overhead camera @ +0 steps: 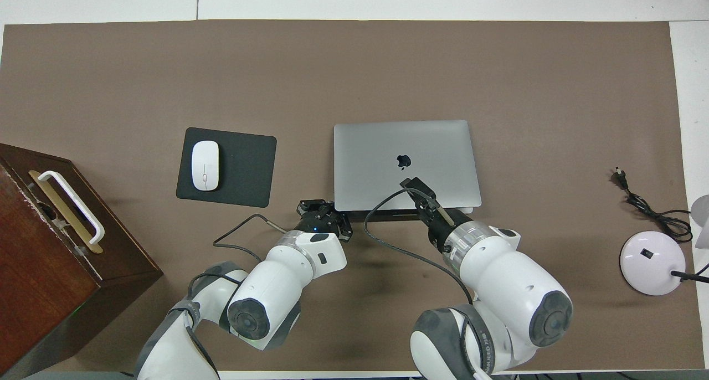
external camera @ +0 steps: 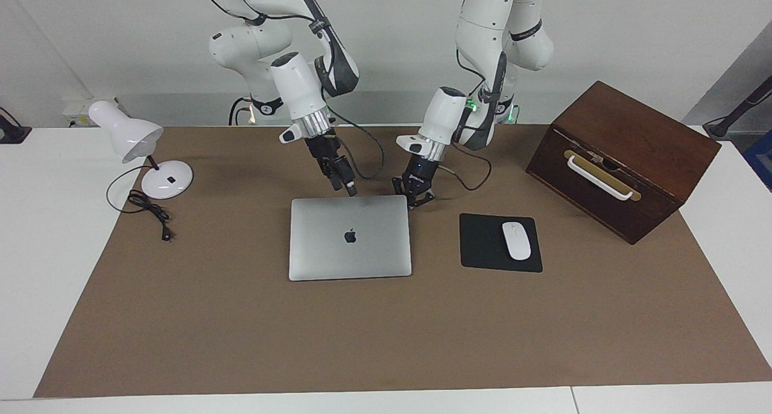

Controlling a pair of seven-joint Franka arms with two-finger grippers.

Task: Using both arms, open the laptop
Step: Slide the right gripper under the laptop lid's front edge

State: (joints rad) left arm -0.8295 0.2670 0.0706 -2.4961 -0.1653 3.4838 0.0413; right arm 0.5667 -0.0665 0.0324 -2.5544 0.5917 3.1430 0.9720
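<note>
You have the laptop lying slightly open mid-mat, beside the mouse pad. Your right gripper hangs at its robot-side edge, fingers spread. Your left gripper, fingers pressed together, sits at that edge's corner nearest the mouse pad.

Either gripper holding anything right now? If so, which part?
Nothing is clearly held. The left gripper is down at the laptop's corner nearest the robots, the right gripper at its near edge, lid partly raised. Whether either has actually gripped it cannot be told.
</note>
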